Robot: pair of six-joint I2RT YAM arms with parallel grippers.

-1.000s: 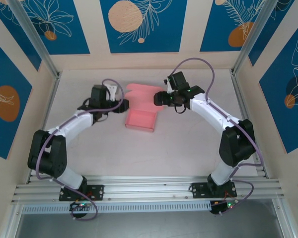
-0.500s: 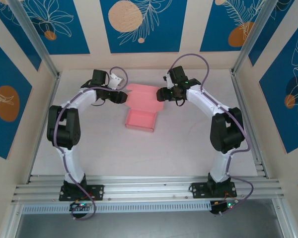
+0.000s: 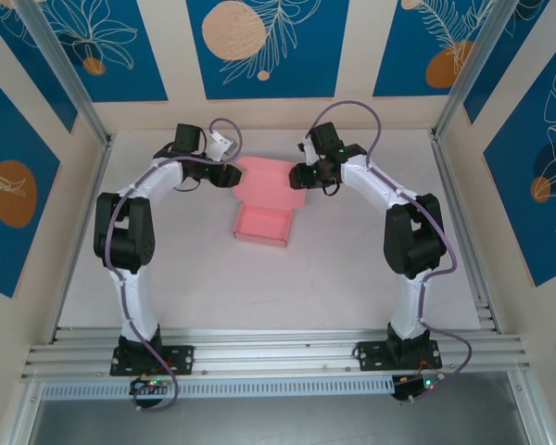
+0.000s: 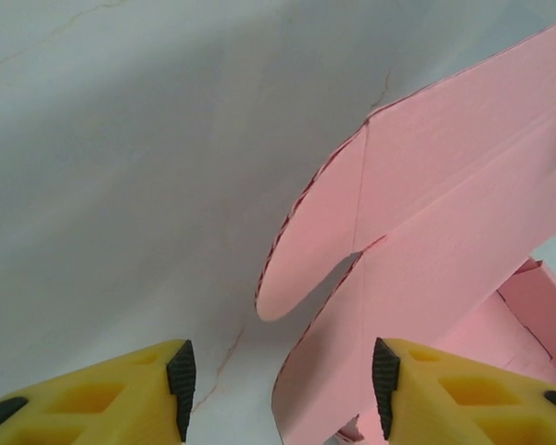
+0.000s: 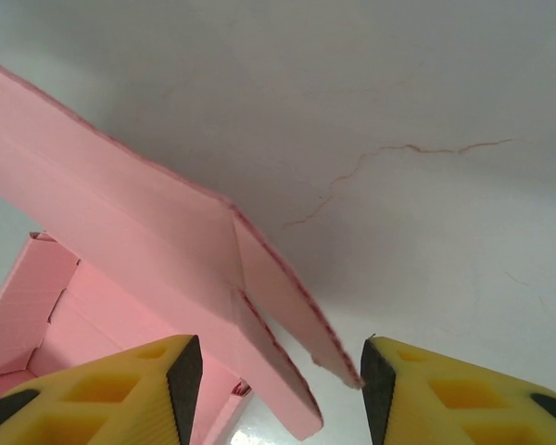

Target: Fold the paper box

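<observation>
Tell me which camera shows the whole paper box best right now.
Top external: it shows the whole paper box, open tray in front and lid flap behind. The left wrist view catches the lid's left edge with its rounded tab; the right wrist view, the lid's right edge and a tray corner.

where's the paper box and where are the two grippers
paper box [image 3: 262,225], top external view, floor of its open tray
left gripper [image 4: 281,387], left wrist view, midway between its yellow fingertips
right gripper [image 5: 280,378], right wrist view, midway between its yellow fingertips
</observation>
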